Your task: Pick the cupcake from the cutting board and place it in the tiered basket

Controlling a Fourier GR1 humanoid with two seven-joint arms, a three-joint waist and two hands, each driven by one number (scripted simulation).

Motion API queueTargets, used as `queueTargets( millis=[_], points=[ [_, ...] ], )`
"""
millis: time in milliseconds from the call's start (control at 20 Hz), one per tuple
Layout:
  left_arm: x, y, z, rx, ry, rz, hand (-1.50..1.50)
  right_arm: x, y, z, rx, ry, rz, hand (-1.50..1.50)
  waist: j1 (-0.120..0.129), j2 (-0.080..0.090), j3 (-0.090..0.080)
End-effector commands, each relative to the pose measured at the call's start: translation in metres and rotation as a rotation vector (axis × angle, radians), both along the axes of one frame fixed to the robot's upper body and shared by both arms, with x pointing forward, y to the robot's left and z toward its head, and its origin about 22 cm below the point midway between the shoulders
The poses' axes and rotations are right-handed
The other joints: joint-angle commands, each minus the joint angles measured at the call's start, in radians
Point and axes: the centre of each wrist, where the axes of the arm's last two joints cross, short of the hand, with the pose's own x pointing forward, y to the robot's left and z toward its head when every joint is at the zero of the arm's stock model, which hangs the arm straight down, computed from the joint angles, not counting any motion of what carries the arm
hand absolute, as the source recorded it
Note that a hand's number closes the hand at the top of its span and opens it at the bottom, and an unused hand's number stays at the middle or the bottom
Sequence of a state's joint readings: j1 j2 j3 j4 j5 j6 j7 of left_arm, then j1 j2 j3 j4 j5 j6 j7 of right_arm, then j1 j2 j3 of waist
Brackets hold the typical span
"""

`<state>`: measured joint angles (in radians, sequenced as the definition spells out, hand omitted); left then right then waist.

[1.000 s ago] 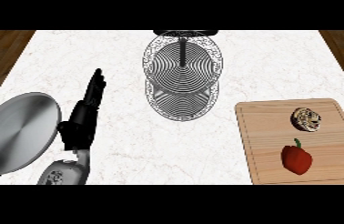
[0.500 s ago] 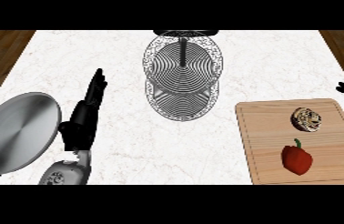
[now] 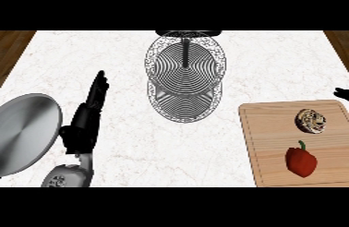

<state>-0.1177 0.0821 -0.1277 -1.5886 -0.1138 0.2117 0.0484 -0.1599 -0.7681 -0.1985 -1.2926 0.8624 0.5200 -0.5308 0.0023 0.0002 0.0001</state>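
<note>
From the head view I see my left hand [image 3: 87, 115] standing over the left part of the surface [image 3: 123, 60], its fingers [image 3: 99, 85] straight and together, pointing away from me and holding nothing. The grey forearm [image 3: 68, 175] comes up from the lower edge beneath it. Just left of those fingers lies a round metal lid [image 3: 24, 134], its rim close beside the palm. Of my right hand [image 3: 341, 93] only a small black tip shows at the right edge, and I cannot tell how its fingers are set.

The cupcake [image 3: 311, 119] sits on the wooden cutting board [image 3: 273, 143], near that black tip and just below it, well apart from the left fingers. A red pepper [image 3: 300, 160] lies on the same board, nearer to me than the cupcake. The wire tiered basket [image 3: 184, 76] stands to the right of the left fingertips, between both hands, toward the far side.

The surface is white marble; strips of wooden floor [image 3: 14, 46] show at the far corners.
</note>
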Motion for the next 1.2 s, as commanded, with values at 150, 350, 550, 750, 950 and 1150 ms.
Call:
queueTargets(
  millis=[150, 350, 550, 750, 950, 1150],
  points=[
    [0.010, 0.009, 0.000, 0.004, -0.002, 0.008, 0.00, 0.009, 0.003, -0.014, 0.041, 0.007, 0.034, -1.50, -0.001, 0.000, 0.000],
    [-0.008, 0.001, -0.002, -0.001, 0.002, 0.003, 0.00, 0.013, -0.005, -0.014, 0.035, 0.015, 0.035, -1.50, 0.003, 0.000, 0.000],
    [0.000, -0.012, 0.004, 0.002, -0.002, -0.010, 0.00, 0.018, 0.025, -0.032, 0.033, 0.061, 0.030, -1.50, 0.003, 0.000, 0.000],
    [-0.015, 0.003, -0.010, 0.004, 0.017, -0.008, 0.00, 0.017, 0.027, -0.021, 0.022, 0.063, 0.026, -1.50, 0.002, -0.001, 0.000],
    [-0.005, 0.000, 0.000, 0.012, 0.008, -0.013, 0.00, 0.033, 0.032, -0.038, 0.002, 0.069, 0.018, -1.50, 0.003, 0.000, 0.000],
    [-0.005, 0.010, -0.002, 0.014, 0.011, -0.019, 0.00, 0.041, 0.019, -0.043, 0.003, 0.092, 0.020, -1.50, 0.008, 0.001, 0.000]
  ],
)
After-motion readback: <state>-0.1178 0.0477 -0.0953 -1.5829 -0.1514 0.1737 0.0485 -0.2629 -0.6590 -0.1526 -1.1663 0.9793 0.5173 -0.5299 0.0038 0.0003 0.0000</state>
